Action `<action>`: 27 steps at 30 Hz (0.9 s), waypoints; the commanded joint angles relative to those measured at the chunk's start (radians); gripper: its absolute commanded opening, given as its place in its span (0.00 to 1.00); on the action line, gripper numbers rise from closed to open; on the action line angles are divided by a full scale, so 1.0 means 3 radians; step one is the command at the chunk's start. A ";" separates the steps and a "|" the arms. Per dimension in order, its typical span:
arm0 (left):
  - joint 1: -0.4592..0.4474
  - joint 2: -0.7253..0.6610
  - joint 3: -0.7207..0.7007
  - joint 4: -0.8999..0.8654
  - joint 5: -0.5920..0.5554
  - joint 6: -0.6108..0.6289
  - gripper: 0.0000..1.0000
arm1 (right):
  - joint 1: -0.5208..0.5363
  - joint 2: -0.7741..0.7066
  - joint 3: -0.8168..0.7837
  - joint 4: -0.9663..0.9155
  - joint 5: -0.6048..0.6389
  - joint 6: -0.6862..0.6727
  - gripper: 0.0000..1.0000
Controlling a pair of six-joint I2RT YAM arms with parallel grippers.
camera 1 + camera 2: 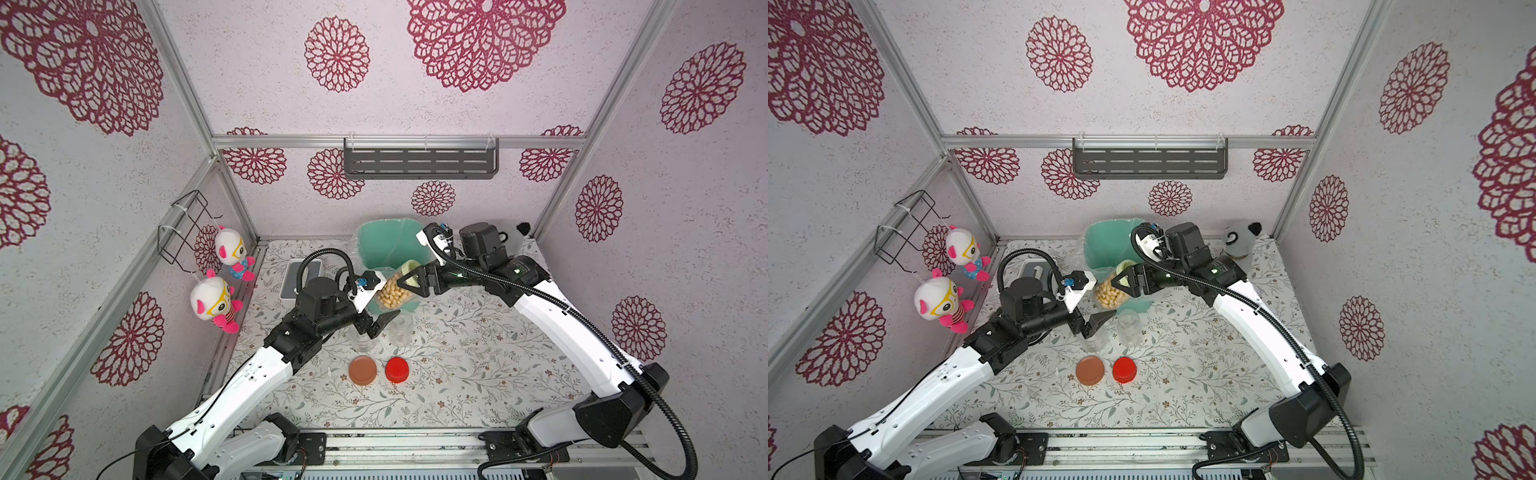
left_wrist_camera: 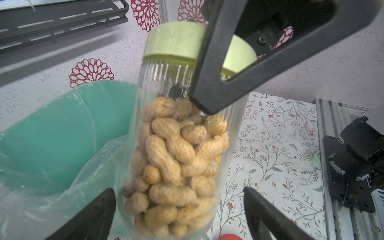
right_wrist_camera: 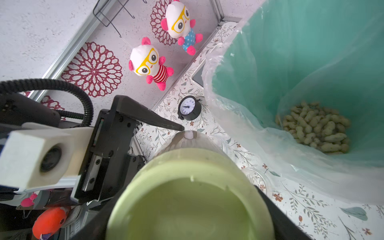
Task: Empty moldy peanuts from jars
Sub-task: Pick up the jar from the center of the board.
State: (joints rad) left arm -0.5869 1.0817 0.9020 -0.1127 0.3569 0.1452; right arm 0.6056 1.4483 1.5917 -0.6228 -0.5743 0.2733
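Note:
A clear jar (image 1: 395, 291) (image 1: 1113, 291) (image 2: 182, 128) of moldy peanuts (image 2: 176, 158) hangs tilted in front of the mint-green bin (image 1: 380, 245) (image 1: 1106, 245). My right gripper (image 1: 409, 283) (image 1: 1126, 282) (image 3: 187, 207) is shut on its pale green lid (image 2: 176, 41) (image 3: 187, 199). My left gripper (image 1: 380, 324) (image 1: 1096, 324) (image 2: 178, 190) stands open, one finger on each side of the jar's base. Two empty jars (image 1: 401, 330) (image 1: 362, 338) stand on the table, with a brown lid (image 1: 363, 370) and a red lid (image 1: 397, 369) in front of them. More peanuts (image 3: 315, 128) lie in the bin's liner.
A black clock (image 3: 189, 108) and a white scale (image 1: 301, 276) sit left of the bin. Two plush toys (image 1: 232, 253) (image 1: 214, 301) hang on the left wall below a wire basket (image 1: 187, 228). A panda plush (image 1: 1239, 243) sits in the far right corner. A grey shelf (image 1: 419, 160) hangs on the back wall.

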 commanded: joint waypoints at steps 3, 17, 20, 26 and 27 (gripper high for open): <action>-0.0042 0.0121 0.0101 0.0137 -0.0012 0.0027 0.97 | 0.0031 -0.0113 0.0153 0.0556 -0.0363 0.0068 0.00; -0.0048 0.0223 0.0135 0.0322 0.0038 -0.0012 0.98 | 0.0068 0.0024 0.0119 0.0615 -0.0585 0.0084 0.00; -0.0049 0.0231 0.0130 0.0344 0.0062 -0.0021 0.96 | 0.0068 0.0050 0.0107 0.0596 -0.0628 0.0077 0.00; -0.0048 0.0230 0.0096 0.0411 0.0068 -0.0048 0.91 | 0.0068 0.0081 0.0109 0.0531 -0.0614 0.0019 0.00; -0.0051 0.0234 0.0092 0.0416 0.0071 -0.0044 0.90 | 0.0068 0.0081 0.0107 0.0532 -0.0622 0.0017 0.00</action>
State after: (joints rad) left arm -0.5934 1.1469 0.9173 -0.0383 0.3573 0.1452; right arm 0.6216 1.4944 1.5917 -0.5507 -0.6952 0.2878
